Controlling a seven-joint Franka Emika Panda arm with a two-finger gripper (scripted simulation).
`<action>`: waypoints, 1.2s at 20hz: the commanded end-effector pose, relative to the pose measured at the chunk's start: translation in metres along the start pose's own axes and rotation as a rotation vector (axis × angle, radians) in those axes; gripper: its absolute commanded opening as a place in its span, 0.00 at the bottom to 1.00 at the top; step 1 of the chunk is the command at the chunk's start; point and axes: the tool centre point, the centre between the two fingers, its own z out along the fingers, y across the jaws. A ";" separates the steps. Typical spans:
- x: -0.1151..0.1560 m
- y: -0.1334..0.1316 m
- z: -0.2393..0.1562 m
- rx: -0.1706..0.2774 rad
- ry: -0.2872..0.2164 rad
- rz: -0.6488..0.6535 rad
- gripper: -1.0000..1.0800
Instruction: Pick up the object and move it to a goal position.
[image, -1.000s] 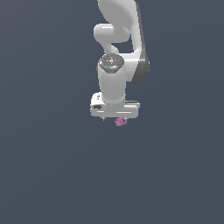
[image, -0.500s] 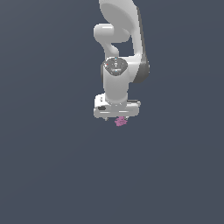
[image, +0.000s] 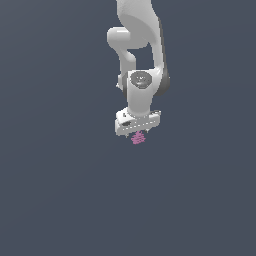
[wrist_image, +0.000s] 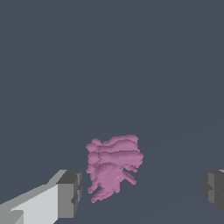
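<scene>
I hang my tool (wrist_image: 139, 192) wide open over the ridged pink object (wrist_image: 113, 167), fingers straddling it so I can close on it.

You see the white arm (image: 142, 60) reaching down from the top edge, over a plain dark grey ground (image: 55, 190). Its gripper (image: 138, 133) points downward, with the pink ridged object (image: 138, 138) showing just under the white hand. From here you cannot tell how the jaws stand, or whether they touch the object.
</scene>
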 end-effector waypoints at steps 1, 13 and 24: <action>-0.007 -0.007 0.007 -0.005 0.004 -0.054 0.96; -0.016 -0.015 0.018 -0.009 0.007 -0.116 0.96; -0.017 -0.015 0.061 -0.009 0.008 -0.122 0.96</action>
